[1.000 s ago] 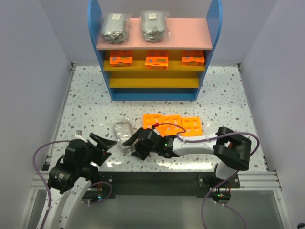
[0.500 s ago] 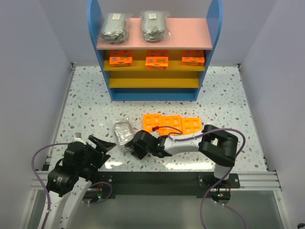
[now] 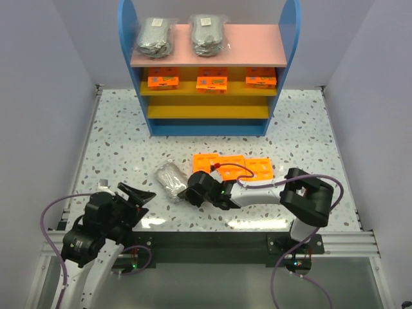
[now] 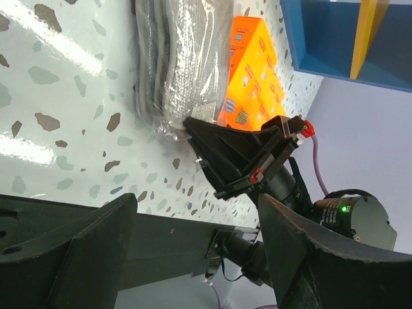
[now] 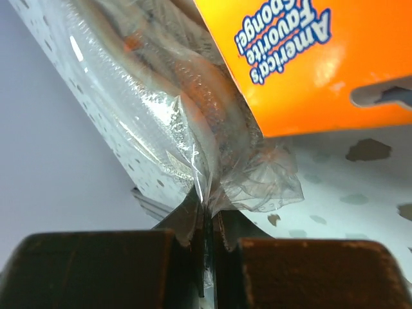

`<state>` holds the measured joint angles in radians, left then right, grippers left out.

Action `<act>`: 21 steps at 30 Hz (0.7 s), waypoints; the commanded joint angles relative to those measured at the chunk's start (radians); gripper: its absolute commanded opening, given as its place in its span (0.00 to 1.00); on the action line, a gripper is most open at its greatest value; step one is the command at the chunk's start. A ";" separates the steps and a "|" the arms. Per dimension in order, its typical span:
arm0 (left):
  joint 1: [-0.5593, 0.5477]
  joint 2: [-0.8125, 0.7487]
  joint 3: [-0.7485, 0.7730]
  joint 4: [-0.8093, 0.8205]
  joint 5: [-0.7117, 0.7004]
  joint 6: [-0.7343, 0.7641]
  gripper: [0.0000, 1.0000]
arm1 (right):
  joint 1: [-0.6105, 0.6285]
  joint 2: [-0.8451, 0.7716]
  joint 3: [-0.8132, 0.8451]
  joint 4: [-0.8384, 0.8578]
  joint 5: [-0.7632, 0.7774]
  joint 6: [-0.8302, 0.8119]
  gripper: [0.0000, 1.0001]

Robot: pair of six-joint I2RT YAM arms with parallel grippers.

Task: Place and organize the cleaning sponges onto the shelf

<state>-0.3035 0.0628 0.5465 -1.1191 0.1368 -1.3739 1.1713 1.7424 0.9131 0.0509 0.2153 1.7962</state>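
We see the right gripper [image 3: 192, 191] pinched on the bag [image 3: 170, 179] edge film. The bag lies at its 10 o'clock, long axis 11-to-5, with the shelf [image 3: 257, 46] at 12 (pink board's right side bare). Left gripper [image 3: 141, 197] is spread, holding nothing.

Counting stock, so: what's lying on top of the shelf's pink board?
Two clear bags of grey scrub pads: left bag, middle bag. The pink board is bare at its right end. The board hides the back of the yellow shelf beneath.

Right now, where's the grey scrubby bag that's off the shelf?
In the top view, the bag lies on the table left of the orange packets, pinched by the right gripper.
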 commanded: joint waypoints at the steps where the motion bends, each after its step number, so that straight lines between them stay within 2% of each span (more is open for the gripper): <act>1: -0.003 0.025 0.075 0.015 -0.042 -0.007 0.81 | -0.002 -0.108 -0.054 0.038 -0.039 -0.107 0.00; 4: -0.005 0.071 0.179 0.025 -0.115 0.016 0.82 | -0.002 -0.217 -0.075 0.047 -0.100 -0.176 0.00; 10: -0.005 0.212 0.370 0.041 -0.255 0.101 0.86 | -0.013 -0.493 -0.076 -0.048 -0.186 -0.293 0.00; 13: -0.005 0.259 0.409 0.059 -0.281 0.121 0.88 | -0.035 -0.587 -0.075 -0.048 -0.263 -0.311 0.00; 16: -0.006 0.281 0.408 0.084 -0.295 0.128 0.88 | -0.044 -0.685 -0.036 -0.147 -0.261 -0.357 0.00; 19: -0.005 0.289 0.391 0.099 -0.298 0.127 0.88 | -0.079 -0.777 0.064 -0.219 -0.248 -0.432 0.00; 21: -0.005 0.292 0.383 0.117 -0.295 0.127 0.88 | -0.146 -0.807 0.170 -0.328 -0.235 -0.481 0.00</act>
<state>-0.3038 0.3428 0.9321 -1.0664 -0.1242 -1.2732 1.0893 1.0100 0.9283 -0.1719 -0.0265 1.4246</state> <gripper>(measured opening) 0.882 0.026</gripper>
